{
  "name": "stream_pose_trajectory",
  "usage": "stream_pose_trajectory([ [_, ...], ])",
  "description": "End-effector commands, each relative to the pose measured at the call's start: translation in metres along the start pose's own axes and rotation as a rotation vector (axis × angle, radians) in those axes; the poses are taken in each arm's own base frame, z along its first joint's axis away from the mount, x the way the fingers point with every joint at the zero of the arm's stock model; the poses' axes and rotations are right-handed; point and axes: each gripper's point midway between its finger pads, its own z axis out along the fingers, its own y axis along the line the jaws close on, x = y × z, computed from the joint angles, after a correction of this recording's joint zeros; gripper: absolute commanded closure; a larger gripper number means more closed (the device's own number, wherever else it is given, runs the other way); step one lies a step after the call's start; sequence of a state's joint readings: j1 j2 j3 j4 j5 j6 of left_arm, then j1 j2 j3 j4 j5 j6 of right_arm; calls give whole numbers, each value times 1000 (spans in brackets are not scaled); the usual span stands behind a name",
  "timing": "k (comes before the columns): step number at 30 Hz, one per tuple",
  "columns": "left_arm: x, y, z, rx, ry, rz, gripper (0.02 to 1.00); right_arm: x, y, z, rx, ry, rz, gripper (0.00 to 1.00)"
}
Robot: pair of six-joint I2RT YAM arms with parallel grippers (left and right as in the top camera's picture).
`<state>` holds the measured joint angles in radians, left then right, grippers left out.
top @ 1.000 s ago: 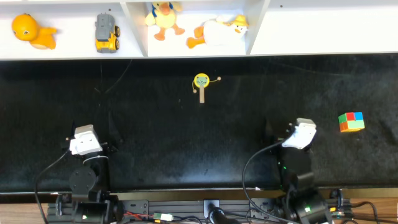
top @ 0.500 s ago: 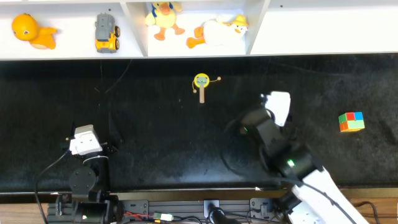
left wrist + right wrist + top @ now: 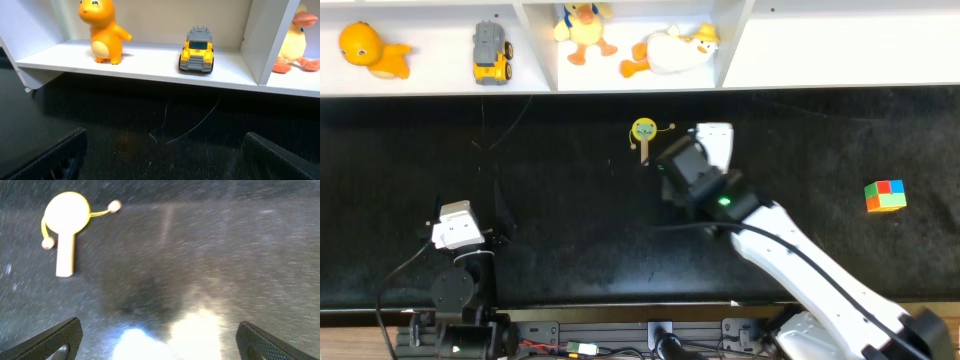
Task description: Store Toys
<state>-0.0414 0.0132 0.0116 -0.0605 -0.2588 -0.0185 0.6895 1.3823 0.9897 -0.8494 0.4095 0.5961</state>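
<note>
**Right end effector open near the drum; left parked**

The right arm (image 3: 770, 235) stretches from the lower right of the top view up to the centre. Its wrist sits just right of the drum (image 3: 644, 134), which lies on the black table (image 3: 570, 230) at upper centre, below the shelf (image 3: 840, 60). In the right wrist view, the right end effector (image 3: 160, 347) has its fingers (image 3: 50, 340) spread wide apart with nothing between them. There the drum (image 3: 65, 225) lies at the upper left of the frame, handle pointing down and two beads on strings beside its round head. It is clear of both fingers. The end effector seems to hang above the table rather than rest on it, though the height is hard to judge.

The left end effector (image 3: 455, 225) is at the lower left of the top view, close to its base. In its wrist view the fingers (image 3: 55, 155) are likewise apart and hold nothing.

A cube (image 3: 885, 196) of coloured squares sits on the table at the right of the top view, well apart from both arms.

On the shelf along the top edge stand four toys:
- An orange figure (image 3: 370, 48) at far left.
- A truck (image 3: 491, 52) beside it, in the same compartment.
- A plush duck (image 3: 582, 30) in the next compartment.
- A white plush (image 3: 670, 50) next to the duck.
</note>
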Motion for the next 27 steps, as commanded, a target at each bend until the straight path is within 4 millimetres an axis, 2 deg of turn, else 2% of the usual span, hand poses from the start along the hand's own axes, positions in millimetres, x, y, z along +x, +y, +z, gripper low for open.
stream_pose_trajectory([
  [1,0,3,0,-11,-6,20,20,-3,34,0,-52,0,-37,5],
  [8,0,3,0,-11,-6,20,20,0,68,20,-58,33,-90,3],
  [15,0,3,0,-11,-6,20,20,-19,101,38,-83,4,-78,3],
  [17,0,3,0,-11,-6,20,20,-22,107,43,-85,2,-77,3],
  [20,0,3,0,-11,-6,20,23,-23,112,49,-82,9,-80,53],
  [27,0,3,0,-11,-6,20,20,-21,111,64,-46,12,-87,16],
])
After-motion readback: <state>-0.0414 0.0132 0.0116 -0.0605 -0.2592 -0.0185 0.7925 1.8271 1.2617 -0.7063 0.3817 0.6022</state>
